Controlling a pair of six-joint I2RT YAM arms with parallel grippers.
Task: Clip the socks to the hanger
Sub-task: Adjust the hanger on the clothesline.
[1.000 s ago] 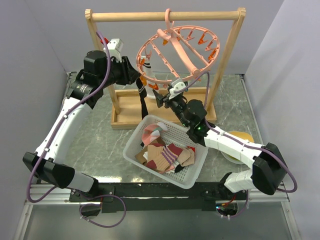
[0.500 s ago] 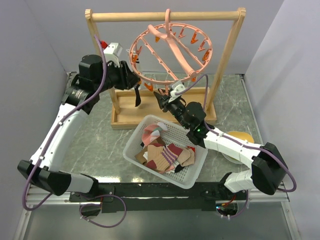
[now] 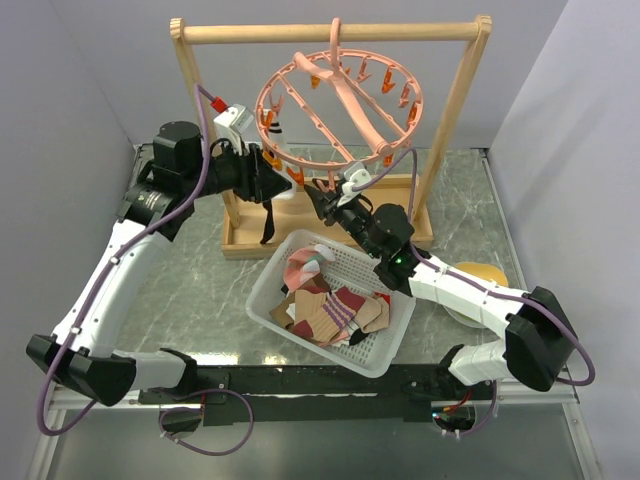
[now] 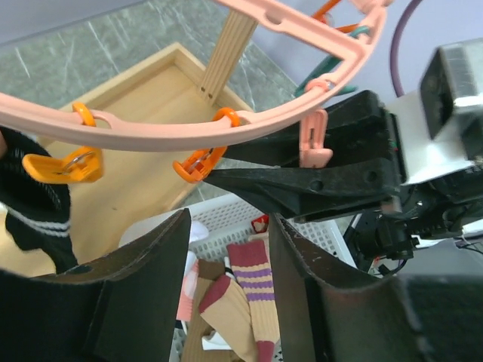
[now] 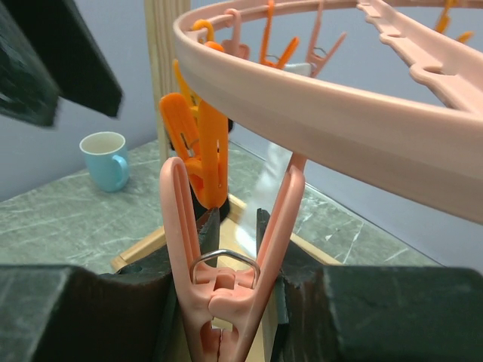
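Right pincer (image 5: 234,226) is pinched narrow on the lower end of a pink clip (image 5: 223,290) that hangs from the hanger (image 5: 339,105). The hanger hooks over the wooden rack (image 3: 250,33) at upper centre of the top view. Left pincer (image 4: 229,226) stands part open with nothing between its fingers, just under the ring's left rim. A black sock (image 4: 30,204) hangs there beside an orange clip (image 4: 56,166). Other socks (image 3: 330,310) lie in the white mesh basket (image 3: 262,292) on the bench (image 3: 190,290).
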